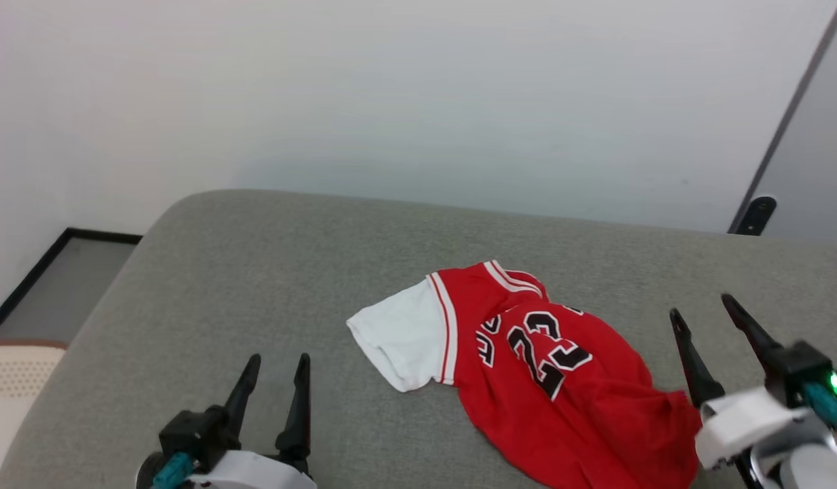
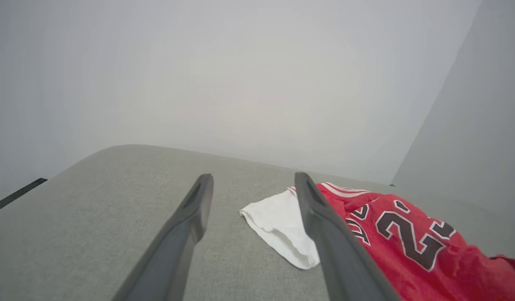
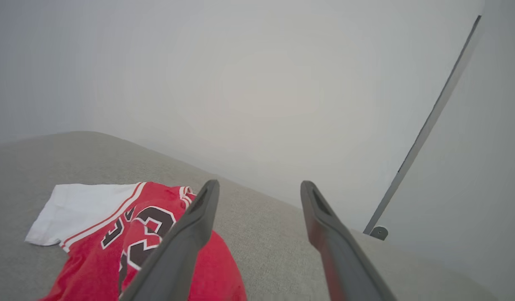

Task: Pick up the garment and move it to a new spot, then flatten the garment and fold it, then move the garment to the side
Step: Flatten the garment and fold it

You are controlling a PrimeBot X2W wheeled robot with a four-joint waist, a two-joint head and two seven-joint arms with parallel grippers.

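Note:
The garment [image 1: 547, 367], a red jersey with a white sleeve and black numbers, lies crumpled on the grey cushioned surface [image 1: 255, 272], right of centre. The white sleeve points left. My left gripper [image 1: 279, 360] hovers open at the lower left, apart from the sleeve, nothing between its fingers. My right gripper [image 1: 700, 305] stands open at the right, just beside the garment's lower right edge. In the left wrist view the garment [image 2: 408, 234] lies right of the open gripper [image 2: 253, 179]. In the right wrist view the garment [image 3: 111, 225] is left of the open gripper [image 3: 259, 186].
A white wall [image 1: 391, 102] rises behind the cushion's far edge. A dark door frame with a small stopper [image 1: 755, 214] stands at the right. Floor [image 1: 65, 285] drops away past the cushion's rounded left edge, with a pale woven thing [image 1: 11, 394] at the far left.

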